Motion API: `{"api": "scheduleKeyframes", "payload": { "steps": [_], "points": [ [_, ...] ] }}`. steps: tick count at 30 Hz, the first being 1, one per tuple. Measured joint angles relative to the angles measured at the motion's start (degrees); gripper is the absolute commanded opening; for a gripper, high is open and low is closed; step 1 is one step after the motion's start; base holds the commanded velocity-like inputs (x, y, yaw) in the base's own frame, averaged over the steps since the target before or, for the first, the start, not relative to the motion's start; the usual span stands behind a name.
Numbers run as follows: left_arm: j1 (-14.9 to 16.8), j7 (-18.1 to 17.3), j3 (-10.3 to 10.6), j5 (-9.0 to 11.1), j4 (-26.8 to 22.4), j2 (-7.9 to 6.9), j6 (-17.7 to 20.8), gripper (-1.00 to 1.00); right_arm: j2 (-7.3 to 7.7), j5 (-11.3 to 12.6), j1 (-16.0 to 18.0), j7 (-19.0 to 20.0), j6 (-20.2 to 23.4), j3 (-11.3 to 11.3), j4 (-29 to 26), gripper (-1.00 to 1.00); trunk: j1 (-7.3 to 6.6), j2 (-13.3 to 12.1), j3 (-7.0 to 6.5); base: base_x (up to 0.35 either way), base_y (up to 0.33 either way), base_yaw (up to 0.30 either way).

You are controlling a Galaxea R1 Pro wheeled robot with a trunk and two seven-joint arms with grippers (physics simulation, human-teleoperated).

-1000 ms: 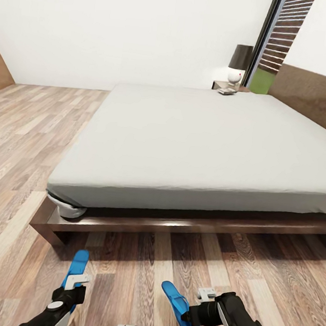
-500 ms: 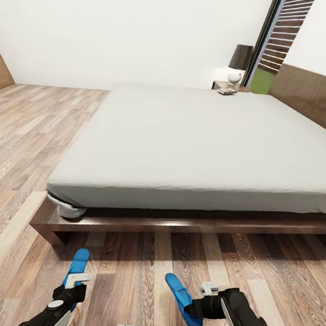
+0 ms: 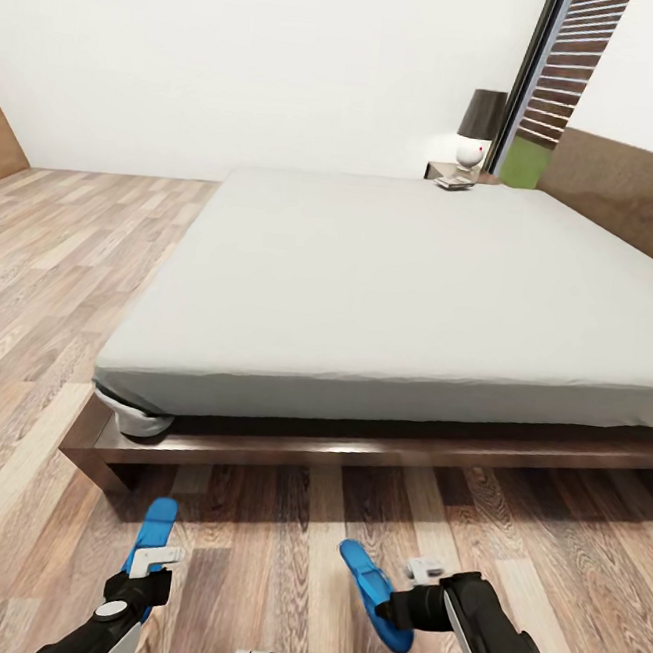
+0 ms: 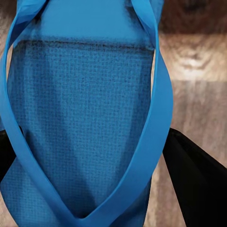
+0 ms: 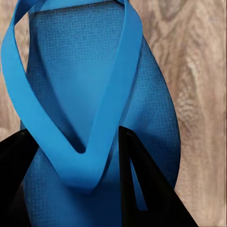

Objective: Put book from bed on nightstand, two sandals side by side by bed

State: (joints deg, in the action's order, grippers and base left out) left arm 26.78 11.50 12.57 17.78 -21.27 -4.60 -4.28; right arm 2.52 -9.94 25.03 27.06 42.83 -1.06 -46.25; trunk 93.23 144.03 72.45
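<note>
While both arms are hanging low over the wood floor (image 3: 276,522) beside the bed (image 3: 391,283):
Left gripper (image 3: 145,571): pinching left sandal (image 3: 154,535).
Right gripper (image 3: 399,608): pinching right sandal (image 3: 371,593), tilting.
Book (image 3: 453,183): lying on far nightstand (image 3: 441,170).

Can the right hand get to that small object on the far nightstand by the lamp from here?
Probably not. The right hand is shut on a blue sandal near the floor, and the whole bed lies between it and the nightstand.
</note>
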Motion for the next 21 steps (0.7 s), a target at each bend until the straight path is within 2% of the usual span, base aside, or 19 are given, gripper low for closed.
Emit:
{"api": "scheduleKeyframes", "payload": {
  "steps": [4, 14, 21],
  "points": [
    [0.00, 0.01, 0.01, 0.00, 0.00, 0.00, 0.00, -1.00, -0.07, 0.10, 0.00, -2.34, 0.01, 0.01, -0.66, -1.00, 0.00, 0.00, 0.00, 0.000, 0.000, 0.000],
    [0.07, 0.01, -0.03, 0.02, -0.33, 0.00, 0.03, -1.00, -0.07, 0.11, -0.02, -3.30, 0.07, 1.11, -1.99, -1.00, 0.26, 0.13, 2.21, 0.000, 0.000, 0.000],
    [0.09, -0.04, -0.01, -0.02, -3.03, -0.02, 0.09, -1.00, -0.06, 0.16, -0.04, -3.35, 0.08, 1.20, -2.15, -1.00, 0.26, 0.13, 2.22, 0.000, 0.000, 0.000]
  ]
}}
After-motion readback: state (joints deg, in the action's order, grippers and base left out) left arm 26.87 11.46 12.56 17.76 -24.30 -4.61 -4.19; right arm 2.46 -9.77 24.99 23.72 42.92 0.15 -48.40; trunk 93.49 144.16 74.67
